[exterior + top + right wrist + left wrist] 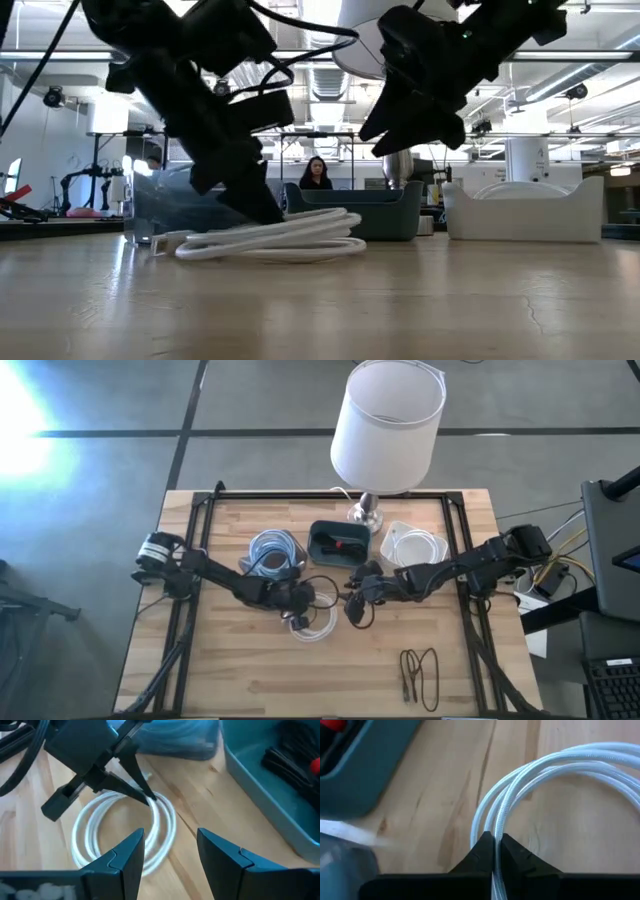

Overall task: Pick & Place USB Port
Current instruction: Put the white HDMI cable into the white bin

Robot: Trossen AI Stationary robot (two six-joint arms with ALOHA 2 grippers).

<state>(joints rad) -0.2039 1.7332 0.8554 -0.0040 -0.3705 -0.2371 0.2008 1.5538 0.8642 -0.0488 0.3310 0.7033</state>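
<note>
Lying coiled on the bare wood near the table's middle, the white USB cable (pixel 312 625) is what your left gripper (pixel 297 603) has hold of: the left wrist view shows the fingertips (pixel 485 845) pinched together on a couple of strands of the white cable (pixel 545 767), no gap left either side of them. In the low view the coil (pixel 275 238) sits flat on the table (pixel 320 300) with the left gripper (pixel 262 207) coming down onto its top edge, so nothing is lifted. Your right gripper (pixel 352 610) is just beside the coil on its right, not touching it; the right wrist view has its two fingers (pixel 122 857) spread wide apart and holding nothing, looking at the loop (pixel 120 832) and at the left gripper (pixel 148 796) clamped on it. Just behind the coil you have the dark grey bin (pixel 338 544) with black bits and something red inside, a bundle of pale blue cable (pixel 272 553) to its left in a clear plastic bin, and a white tray (pixel 416 546) of white cable to its right. A lamp (pixel 387 428) with a white shade stands at the back edge. A thin black cable (pixel 421 676) lies near the front right, well apart from everything. A person (pixel 317 172) sits in the room beyond.
</note>
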